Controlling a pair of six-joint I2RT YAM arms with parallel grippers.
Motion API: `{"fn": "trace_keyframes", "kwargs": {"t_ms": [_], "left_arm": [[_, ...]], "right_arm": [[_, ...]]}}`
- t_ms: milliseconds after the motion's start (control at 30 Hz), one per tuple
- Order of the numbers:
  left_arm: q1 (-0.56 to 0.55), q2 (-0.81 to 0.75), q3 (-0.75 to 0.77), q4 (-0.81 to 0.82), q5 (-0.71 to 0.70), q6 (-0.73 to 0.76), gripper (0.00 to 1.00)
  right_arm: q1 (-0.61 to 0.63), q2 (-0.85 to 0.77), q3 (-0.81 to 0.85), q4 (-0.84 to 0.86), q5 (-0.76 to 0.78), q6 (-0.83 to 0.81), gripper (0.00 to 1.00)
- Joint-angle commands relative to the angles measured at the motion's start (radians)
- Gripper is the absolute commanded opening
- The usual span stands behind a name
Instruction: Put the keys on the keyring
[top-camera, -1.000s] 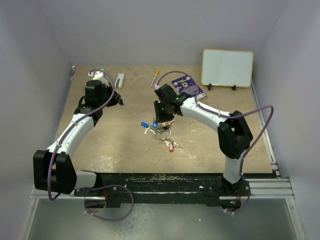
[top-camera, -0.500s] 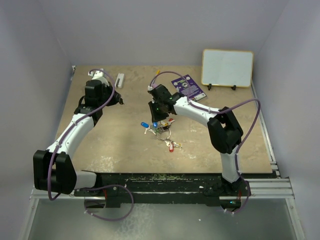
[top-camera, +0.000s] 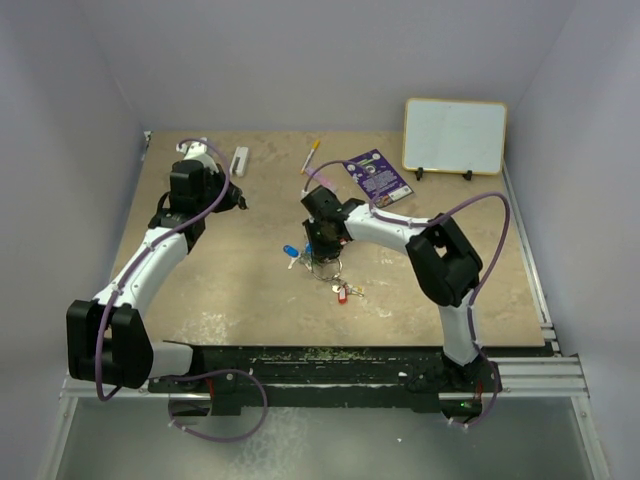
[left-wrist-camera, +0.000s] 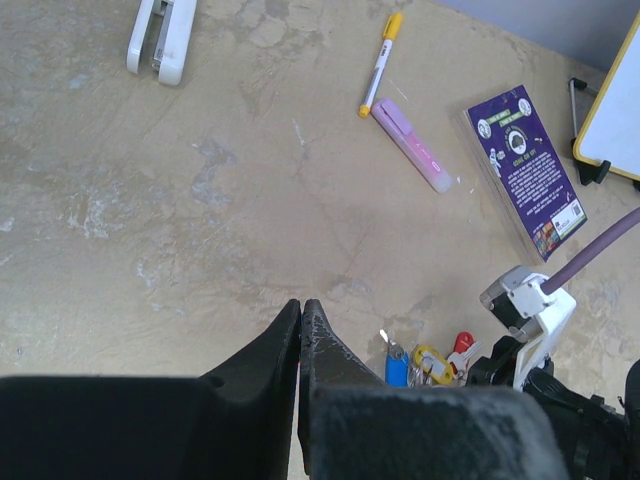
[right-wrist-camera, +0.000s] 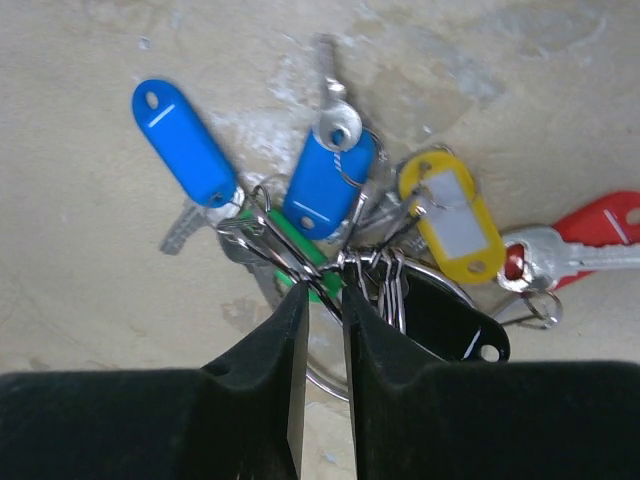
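The left gripper (left-wrist-camera: 301, 305) is pressing its jaws flat together on nothing. The right gripper (right-wrist-camera: 322, 292) is holding its jaws a narrow slit apart with wire loops at the tips, and I cannot tell whether they are pinching any.

From the top camera, I am seeing the right arm reaching over the middle of the tan tabletop (top-camera: 200, 290), its gripper sitting on the bunch of small metal keys (top-camera: 322, 268) with coloured plastic tags. A red tag (top-camera: 342, 292) is lying just outside the bunch at five o'clock. The left gripper is hovering well apart at ten o'clock, near a white oblong block (top-camera: 239, 160). A purple printed card (top-camera: 378, 175) and a yellow-framed whiteboard (top-camera: 455, 137) are sitting toward one o'clock.

From the left wrist, a yellow-capped pen (left-wrist-camera: 381, 62) and a pink highlighter (left-wrist-camera: 412, 145) are lying at one o'clock of the shut fingers.

From the right wrist, two blue tags (right-wrist-camera: 185, 145) are lying at eleven and twelve o'clock of the tips, a yellow tag (right-wrist-camera: 452, 222) at two, a black tag (right-wrist-camera: 455, 325) at four. An arc of the thin silvery wire keyring (right-wrist-camera: 322, 383) is showing beneath the fingers.
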Motion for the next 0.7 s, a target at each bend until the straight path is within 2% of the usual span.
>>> {"fn": "trace_keyframes", "kwargs": {"t_ms": [0,133,400,533,667], "left_arm": [[0.006,-0.015,-0.002,0.052,0.005,-0.017,0.04],[0.006,-0.016,-0.003,0.051,0.004,-0.017,0.04],[0.006,-0.011,-0.005,0.054,0.011,-0.023,0.04],[0.006,-0.004,-0.005,0.054,0.019,-0.029,0.04],[0.006,0.007,-0.003,0.06,0.027,-0.039,0.04]], "right_arm": [[-0.019,-0.016,-0.018,-0.075,0.081,0.071,0.21],[-0.04,-0.053,-0.106,-0.119,0.15,0.156,0.21],[-0.166,-0.291,-0.314,-0.146,0.24,0.37,0.26],[-0.177,-0.379,-0.284,-0.133,0.258,0.354,0.28],[-0.17,-0.384,-0.176,-0.083,0.266,0.267,0.29]]}}
